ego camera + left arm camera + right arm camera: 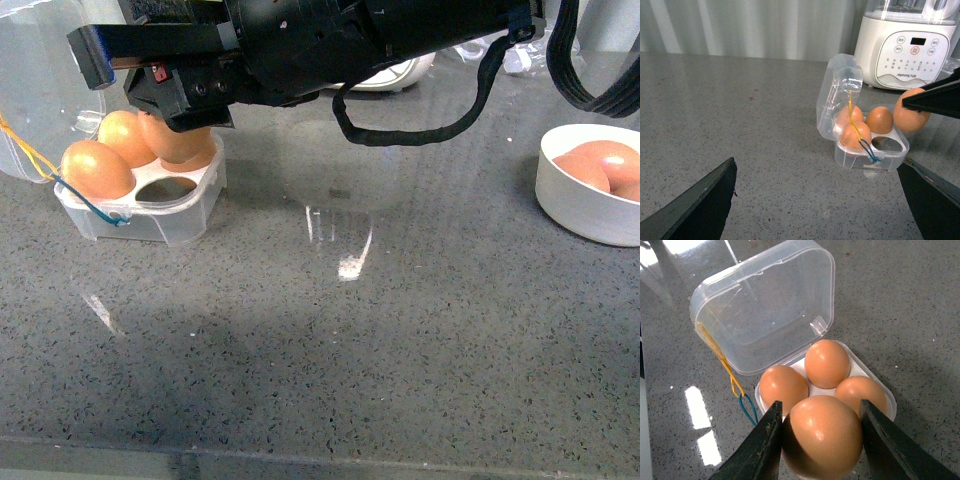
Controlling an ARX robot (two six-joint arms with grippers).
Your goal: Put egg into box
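One egg (pixel 822 437), tight inside right claw (pixel 820 406)

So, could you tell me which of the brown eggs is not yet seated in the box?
The egg gripped by the right pincer; the other three already sit in the box tray's slots.

Smooth orange-brown egg (pixel 822 435), unmarked, is held off the table close above the small clear plastic four-slot box (pixel 150 225). Box sits at the table's 10 o'clock, lid open, three slots filled, 4 o'clock slot empty.
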